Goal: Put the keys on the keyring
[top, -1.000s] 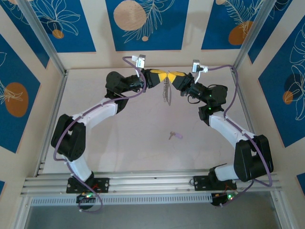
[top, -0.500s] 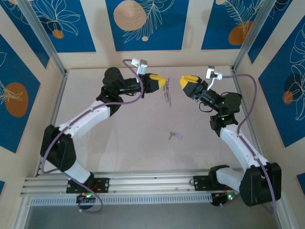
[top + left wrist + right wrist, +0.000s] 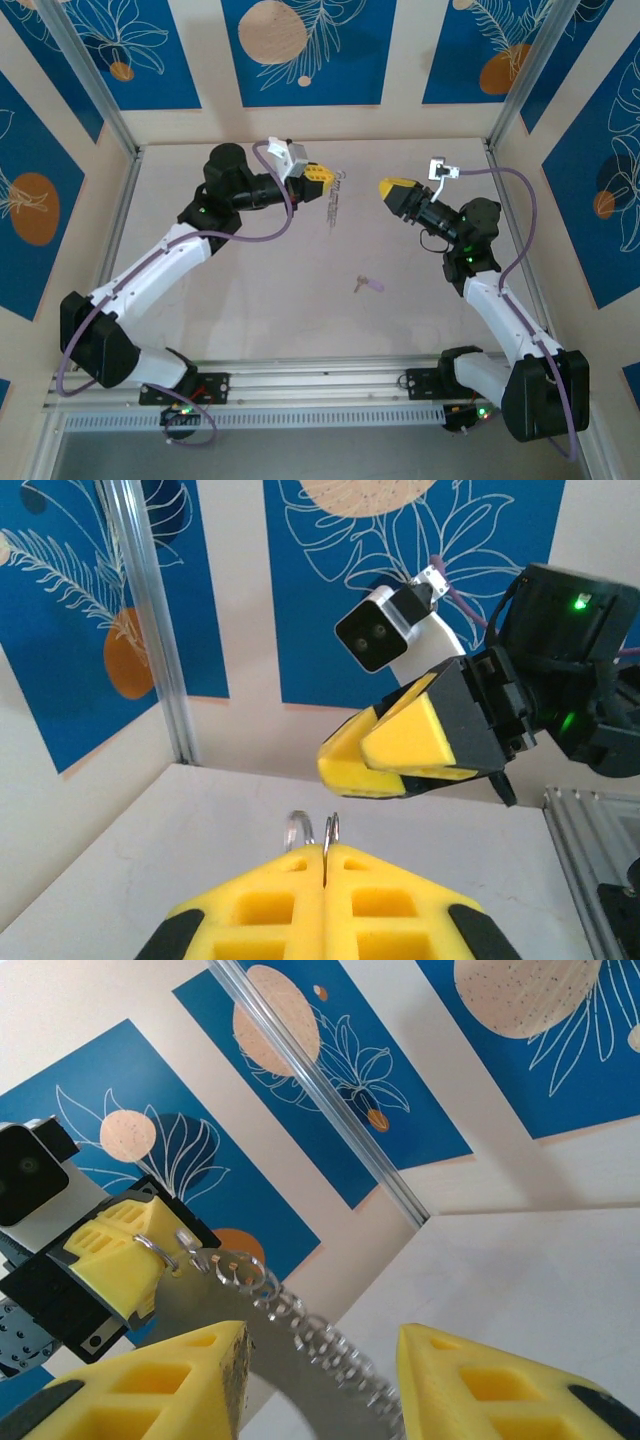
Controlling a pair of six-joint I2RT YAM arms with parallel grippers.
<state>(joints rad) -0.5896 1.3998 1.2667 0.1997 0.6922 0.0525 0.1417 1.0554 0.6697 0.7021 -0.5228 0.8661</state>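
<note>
Silvery keyring (image 3: 335, 195) hangs pinched in the closed left gripper (image 3: 329, 177). Below it the key (image 3: 367, 284) lies crosswise on the table (image 3: 250, 285), nearer the part-open, empty right gripper (image 3: 383, 187).

**Keyring hangs from your left gripper**

Your left gripper (image 3: 324, 176) pinches the top of the keyring (image 3: 334, 202), which dangles from its tips. Your right gripper (image 3: 386, 187) faces it across a gap, touching nothing. The key (image 3: 367, 284) lies on the table (image 3: 250, 290), nearer the right gripper.
</note>
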